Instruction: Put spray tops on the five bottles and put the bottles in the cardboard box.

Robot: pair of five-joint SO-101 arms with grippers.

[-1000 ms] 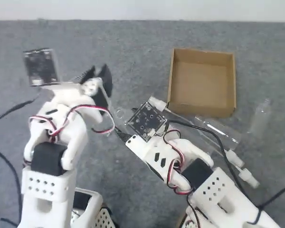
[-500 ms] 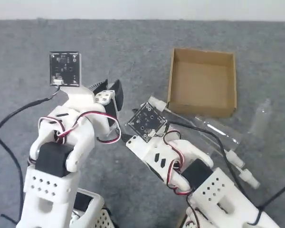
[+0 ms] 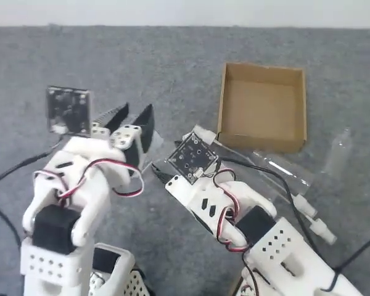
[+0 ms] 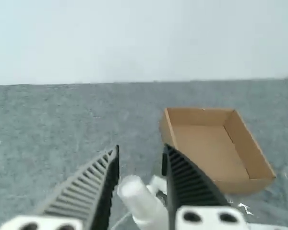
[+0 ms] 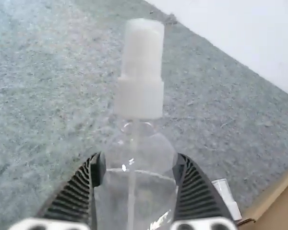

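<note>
The right gripper (image 5: 137, 163) is closed on a clear bottle (image 5: 134, 191), with one ribbed finger at each side of its shoulder. The white spray top (image 5: 140, 72) sits on the neck, out past the fingertips. The left gripper (image 4: 140, 153) hangs above the grey carpet (image 4: 53, 120) with its jaws part open and nothing held. Through the gap a white cap (image 4: 134, 191) shows lower down, just beyond the tips. Farther ahead of this gripper, toward the right arm's side, the cardboard box (image 4: 245, 153) stands open. Beyond the box from both grippers, an uncapped bottle (image 3: 338, 151) stands upright.
</note>
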